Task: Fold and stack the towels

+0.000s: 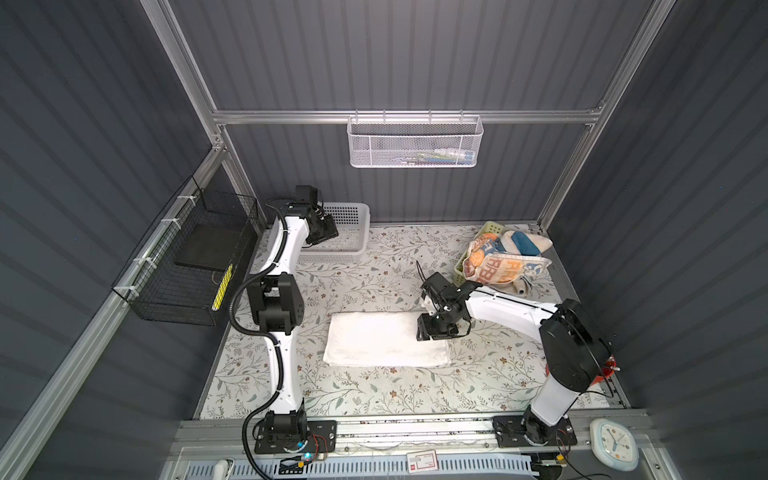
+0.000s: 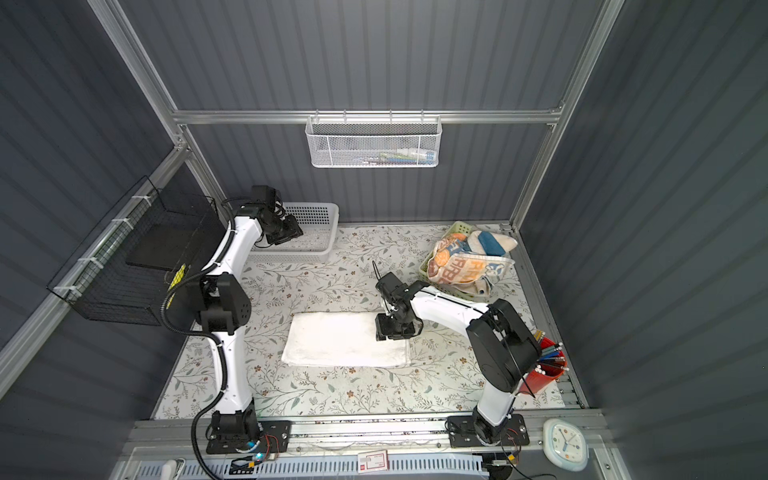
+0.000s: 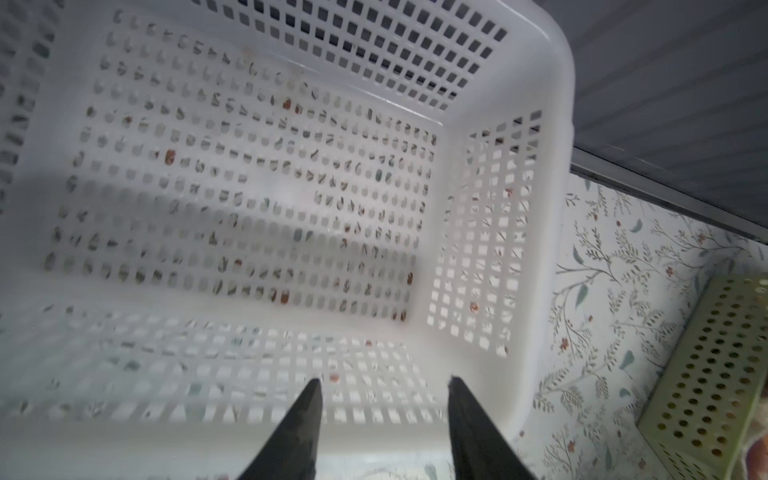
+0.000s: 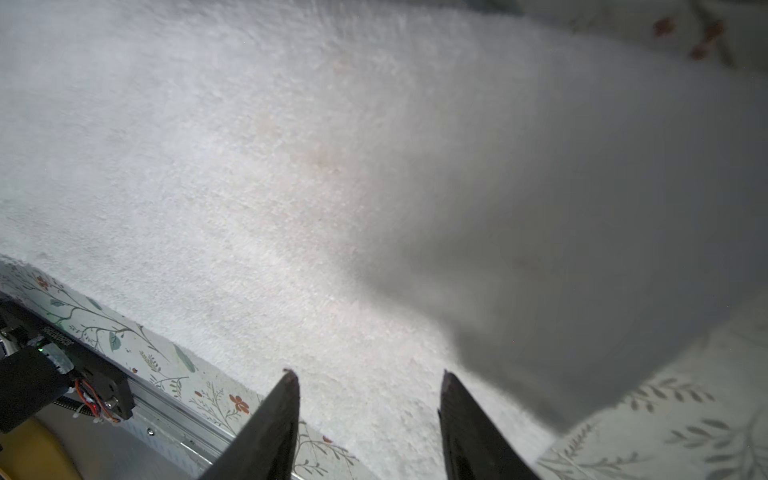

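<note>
- The right claw was released, jaws apart with nothing between them, over the white towel. Whether the tips touched the cloth could not be told.
- In both top views the right claw was over the right-hand end of the white towel. The towel lay flat at the centre of the bench and appeared already folded into a band.
- The towel's long axis ran left to right across the frame, and from the right claw the bulk of the cloth stretched toward the left of the frame.
- The left claw was also released and empty. It hung over the white basket at upper left of the bench, well apart from the towel.
- Judgement: the right arm was the nearer. A further fold would likely carry the right-hand end leftward along the long axis, with no claw near the far end.
- The remaining towels lay heaped and unfolded in the green basket, at upper right of the bench.
</note>
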Controlling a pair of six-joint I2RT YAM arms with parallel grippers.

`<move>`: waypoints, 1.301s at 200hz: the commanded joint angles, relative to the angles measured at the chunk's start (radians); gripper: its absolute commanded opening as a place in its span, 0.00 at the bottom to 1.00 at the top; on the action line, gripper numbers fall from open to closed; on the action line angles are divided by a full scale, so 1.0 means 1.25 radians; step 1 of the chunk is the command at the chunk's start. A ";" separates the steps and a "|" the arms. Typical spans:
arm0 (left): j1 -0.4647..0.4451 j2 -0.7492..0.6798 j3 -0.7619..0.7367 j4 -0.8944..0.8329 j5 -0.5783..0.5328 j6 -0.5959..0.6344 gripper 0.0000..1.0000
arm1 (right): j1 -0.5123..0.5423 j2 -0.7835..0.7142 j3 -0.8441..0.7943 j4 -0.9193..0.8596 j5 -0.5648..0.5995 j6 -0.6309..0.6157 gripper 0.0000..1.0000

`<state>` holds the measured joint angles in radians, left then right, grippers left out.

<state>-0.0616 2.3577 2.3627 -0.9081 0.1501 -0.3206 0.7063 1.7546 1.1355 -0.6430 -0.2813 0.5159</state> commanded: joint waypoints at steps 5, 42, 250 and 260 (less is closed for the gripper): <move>0.003 0.099 0.090 -0.094 -0.006 0.005 0.49 | 0.003 0.016 -0.005 0.010 -0.008 0.007 0.56; 0.001 0.037 -0.076 -0.028 0.013 -0.022 0.49 | 0.001 0.019 -0.043 0.011 0.009 -0.003 0.56; -0.045 -0.806 -1.025 -0.028 0.040 -0.004 0.69 | -0.023 -0.061 -0.138 0.029 0.028 -0.010 0.57; -0.045 -0.818 -1.084 0.002 0.080 -0.013 0.69 | -0.022 -0.063 -0.137 0.029 0.028 -0.010 0.57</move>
<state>-0.1188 1.3560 1.1549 -0.9058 0.1226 -0.3397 0.6796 1.6920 0.9783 -0.5621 -0.2653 0.4938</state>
